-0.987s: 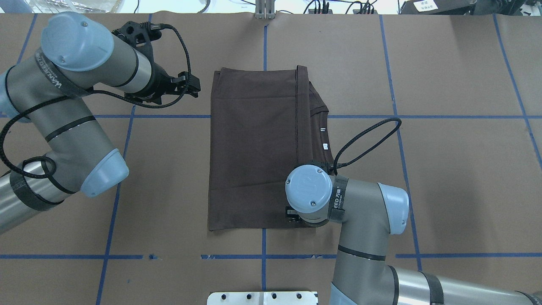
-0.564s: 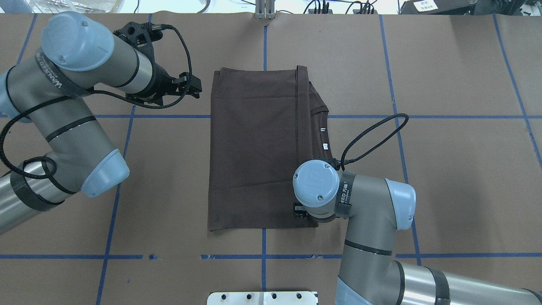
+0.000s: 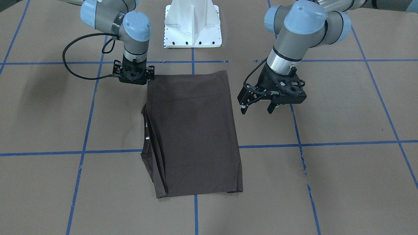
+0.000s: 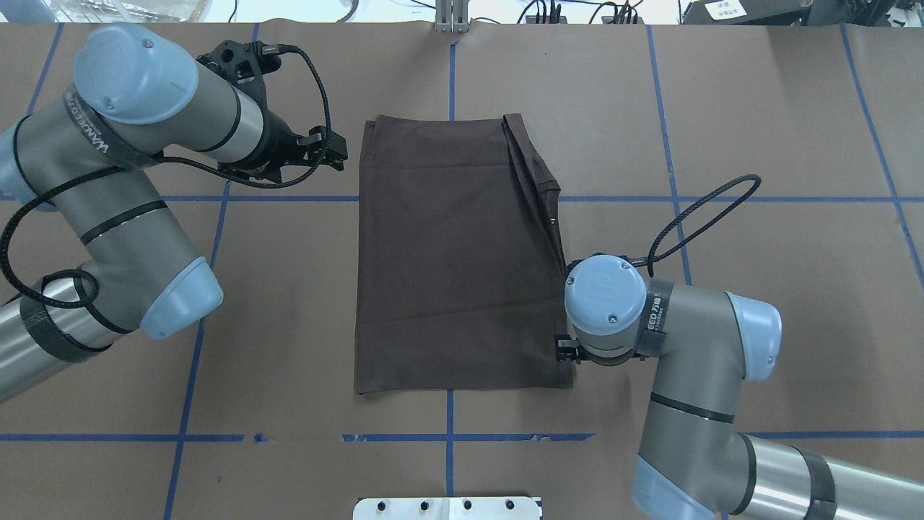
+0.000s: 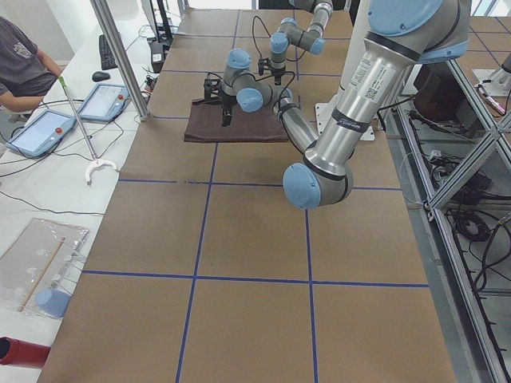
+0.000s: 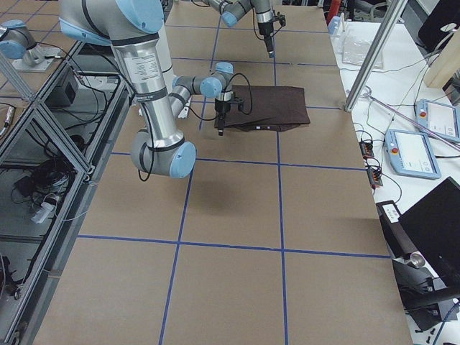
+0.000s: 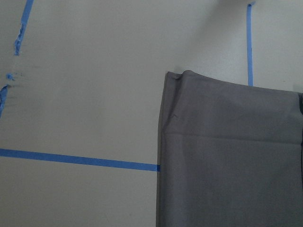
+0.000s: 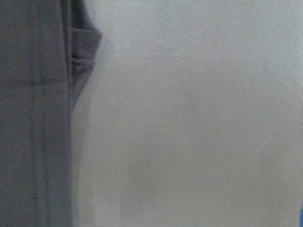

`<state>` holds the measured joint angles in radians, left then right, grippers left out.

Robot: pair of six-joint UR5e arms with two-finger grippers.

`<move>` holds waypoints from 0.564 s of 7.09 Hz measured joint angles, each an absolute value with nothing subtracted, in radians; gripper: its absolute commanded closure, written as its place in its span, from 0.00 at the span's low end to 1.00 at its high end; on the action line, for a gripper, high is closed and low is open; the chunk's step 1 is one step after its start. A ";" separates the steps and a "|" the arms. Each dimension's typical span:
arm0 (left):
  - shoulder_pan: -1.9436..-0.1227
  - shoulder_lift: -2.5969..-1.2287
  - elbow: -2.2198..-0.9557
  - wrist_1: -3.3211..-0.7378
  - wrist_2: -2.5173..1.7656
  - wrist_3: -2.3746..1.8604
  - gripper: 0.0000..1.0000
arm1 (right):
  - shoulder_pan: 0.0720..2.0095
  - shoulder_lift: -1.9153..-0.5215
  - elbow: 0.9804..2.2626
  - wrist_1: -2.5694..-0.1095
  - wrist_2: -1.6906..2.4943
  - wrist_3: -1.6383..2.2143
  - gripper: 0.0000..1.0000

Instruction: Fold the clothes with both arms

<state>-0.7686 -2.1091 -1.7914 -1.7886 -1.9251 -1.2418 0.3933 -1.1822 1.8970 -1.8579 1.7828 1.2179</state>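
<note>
T-shirt (image 4: 455, 253) on table (image 4: 779, 115), between left arm (image 4: 123, 217) and right arm (image 4: 693, 361)

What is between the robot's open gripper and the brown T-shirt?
Only a bare strip of brown table cover. The front-facing view shows it between the left gripper and the T-shirt.

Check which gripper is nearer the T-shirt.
Right. The right gripper sits at a corner of the T-shirt; the left gripper hovers open, apart from the opposite long edge.
</note>
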 measured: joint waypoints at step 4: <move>-0.753 -2.105 -1.801 -1.790 -1.935 -1.273 0.00 | 0.521 -1.153 1.961 -1.844 1.880 1.167 0.00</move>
